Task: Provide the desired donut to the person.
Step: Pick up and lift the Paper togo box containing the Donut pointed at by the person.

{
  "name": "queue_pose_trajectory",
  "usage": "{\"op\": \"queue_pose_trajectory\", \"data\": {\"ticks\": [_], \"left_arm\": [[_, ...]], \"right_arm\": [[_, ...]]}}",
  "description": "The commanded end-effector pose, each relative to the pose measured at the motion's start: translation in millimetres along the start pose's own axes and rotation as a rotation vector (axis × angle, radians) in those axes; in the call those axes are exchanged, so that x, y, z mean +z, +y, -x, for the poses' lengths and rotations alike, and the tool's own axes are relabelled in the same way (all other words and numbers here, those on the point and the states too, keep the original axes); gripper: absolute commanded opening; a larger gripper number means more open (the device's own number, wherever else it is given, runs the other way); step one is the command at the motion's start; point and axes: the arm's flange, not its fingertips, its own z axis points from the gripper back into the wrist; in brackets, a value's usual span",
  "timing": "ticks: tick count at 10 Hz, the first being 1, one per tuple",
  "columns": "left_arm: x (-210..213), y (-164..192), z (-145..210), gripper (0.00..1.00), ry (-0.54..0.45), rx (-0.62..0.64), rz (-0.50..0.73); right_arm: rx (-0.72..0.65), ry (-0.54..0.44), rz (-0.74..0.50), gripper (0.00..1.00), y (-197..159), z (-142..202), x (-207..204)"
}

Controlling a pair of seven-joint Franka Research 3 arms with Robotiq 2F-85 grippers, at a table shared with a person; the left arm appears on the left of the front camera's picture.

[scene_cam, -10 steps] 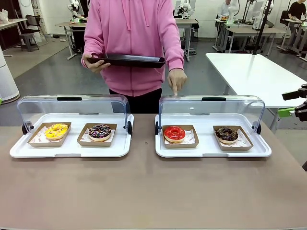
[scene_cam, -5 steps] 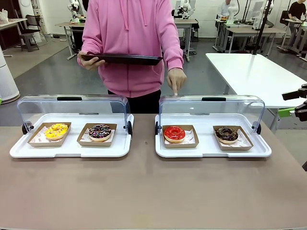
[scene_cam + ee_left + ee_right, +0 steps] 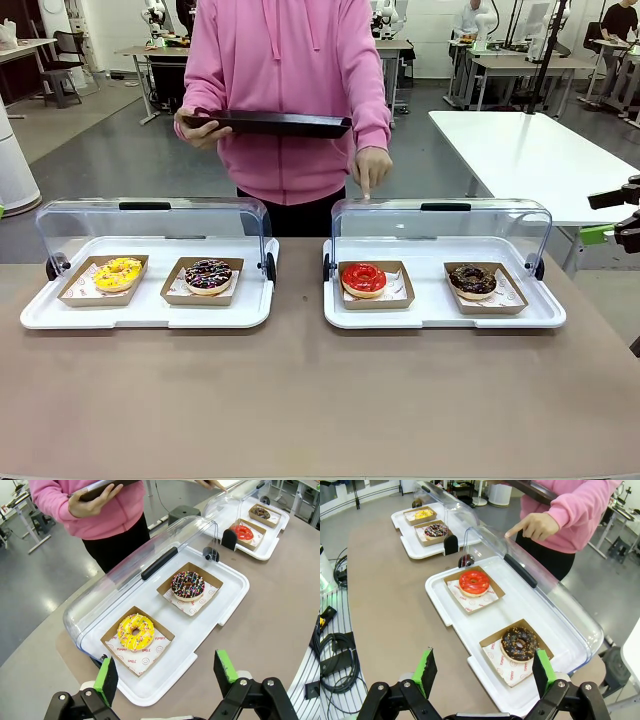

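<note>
The person (image 3: 290,90) in a pink hoodie stands at the far side and holds a black tray (image 3: 270,123) in one hand. The other hand (image 3: 368,168) points a finger down onto the clear lid of the right case, above the red donut (image 3: 364,279) (image 3: 474,582). A chocolate donut (image 3: 473,281) (image 3: 519,644) sits in the same case. The left case holds a yellow donut (image 3: 118,273) (image 3: 135,631) and a sprinkled chocolate donut (image 3: 208,275) (image 3: 188,585). My left gripper (image 3: 165,672) hangs open off to the left of the left case. My right gripper (image 3: 484,670) hangs open off to the right of the right case, holding nothing.
Both white display cases (image 3: 145,312) (image 3: 445,318) have their clear lids (image 3: 150,215) (image 3: 440,215) tipped back, open toward me. Each donut lies in a brown paper tray. Bare brown tabletop (image 3: 300,400) stretches in front. A white table (image 3: 530,150) stands behind at right.
The person has shifted slightly sideways and moved the black tray a little. The pointing finger stays on the right lid. Both grippers stay open and still.
</note>
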Motion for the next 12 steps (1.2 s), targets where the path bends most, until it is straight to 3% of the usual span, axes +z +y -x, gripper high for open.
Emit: {"op": "queue_pose_trajectory", "data": {"ticks": [1, 3, 5, 7, 9, 12], "left_arm": [[-1, 0, 0, 1.00, -0.005, 0.002, 0.005], [-1, 0, 0, 1.00, -0.005, 0.002, 0.005], [-1, 0, 0, 1.00, -0.005, 0.002, 0.005], [-1, 0, 0, 1.00, -0.005, 0.002, 0.005], [-1, 0, 0, 1.00, -0.005, 0.002, 0.005], [-1, 0, 0, 1.00, -0.005, 0.002, 0.005]], "right_arm": [[0.008, -0.017, -0.003, 1.00, -3, 1, -2], [0.000, 0.000, 0.000, 1.00, 0, 0, 0], [0.219, 0.150, -0.128, 1.00, 28, -60, -34], [0.269, 0.311, -0.146, 1.00, 46, -107, -81], [0.337, 0.471, -0.188, 1.00, 61, -139, -161], [0.449, 0.563, -0.282, 1.00, 83, -124, -273]]}}
